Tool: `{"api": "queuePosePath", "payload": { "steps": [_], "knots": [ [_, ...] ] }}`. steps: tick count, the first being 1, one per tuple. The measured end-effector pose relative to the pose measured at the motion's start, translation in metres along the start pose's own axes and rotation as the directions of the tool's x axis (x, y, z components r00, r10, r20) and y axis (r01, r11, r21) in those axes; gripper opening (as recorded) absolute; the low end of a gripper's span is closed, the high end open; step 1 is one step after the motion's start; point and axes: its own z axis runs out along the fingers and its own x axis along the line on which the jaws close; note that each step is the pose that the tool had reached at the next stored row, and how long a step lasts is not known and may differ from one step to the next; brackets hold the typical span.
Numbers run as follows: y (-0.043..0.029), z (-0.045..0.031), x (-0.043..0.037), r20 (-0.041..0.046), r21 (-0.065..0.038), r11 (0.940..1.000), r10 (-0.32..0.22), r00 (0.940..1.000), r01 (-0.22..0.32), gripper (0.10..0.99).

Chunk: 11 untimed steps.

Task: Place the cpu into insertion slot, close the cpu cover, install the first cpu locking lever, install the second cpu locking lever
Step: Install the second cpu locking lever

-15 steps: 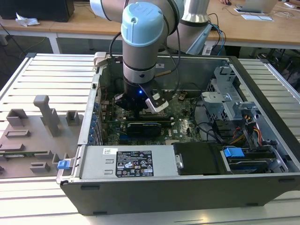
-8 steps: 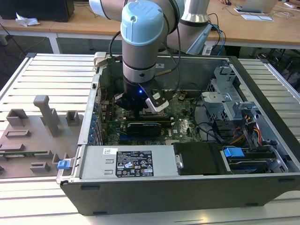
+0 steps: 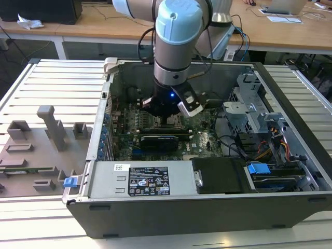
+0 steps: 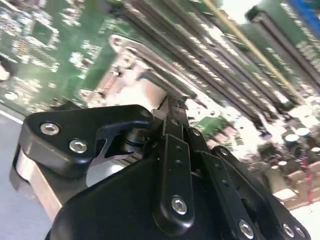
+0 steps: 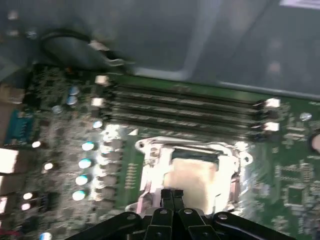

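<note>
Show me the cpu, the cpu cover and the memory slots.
cpu [image 5: 192,176], first wrist view, pale metal face.
cpu cover [image 5: 150,167], first wrist view, silvery frame edge.
memory slots [image 5: 185,107], first wrist view, middle of the rows.

Slatted metal table [image 3: 46,78], open computer case [image 3: 207,207], grey fixture board [image 3: 36,155]

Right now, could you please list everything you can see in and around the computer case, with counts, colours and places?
Case: one, grey, open on the slatted table.
Motherboard: one, green, on the case floor.
Cpu: one, pale silvery, lying in the slot.
Slot: one, silvery rim, beside the memory slots.
Cover: one, silvery frame, down around the cpu.
Memory slots: four, black, long, side by side.
Power supply: one, grey with a black label, along the near wall.
Drive cage: one, grey, at the exterior view's right.
Fixtures: several, grey, on the table at the exterior view's left.
Arm: one, grey and pale blue, reaching into the case.
Gripper: one, black, fingertips together at the slot's edge.
</note>
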Motion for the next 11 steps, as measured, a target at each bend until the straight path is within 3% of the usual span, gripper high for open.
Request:
{"api": "queuePosePath", "payload": {
  "steps": [1, 3, 5, 7, 9, 10, 11],
  "knots": [
    [0.004, 0.0008, -0.0051, -0.0006, 0.004, 1.0, 0.0, 1.0, 0.0, 0.106],
    [0.0132, 0.002, -0.0111, -0.0052, 0.041, 0.9992, 0.0, 1.0, 0.0, 0.106],
    [0.02, 0.0023, -0.0131, -0.0076, 0.061, 0.9981, 0.001, 1.0, 0.0, 0.106],
    [0.0281, -0.0013, -0.0144, -0.0117, 0.095, 0.9955, 0.002, 0.9999, -0.001, 0.106],
    [0.0308, -0.006, -0.0146, -0.0138, 0.111, 0.9938, 0.002, 0.9999, -0.001, 0.106],
    [0.0333, -0.0125, -0.0149, -0.015, 0.122, 0.9925, 0.003, 0.9999, -0.001, 0.106],
    [0.0344, -0.0184, -0.0149, -0.0151, 0.122, 0.9925, 0.002, 0.9999, -0.001, 0.106]
  ]
}}
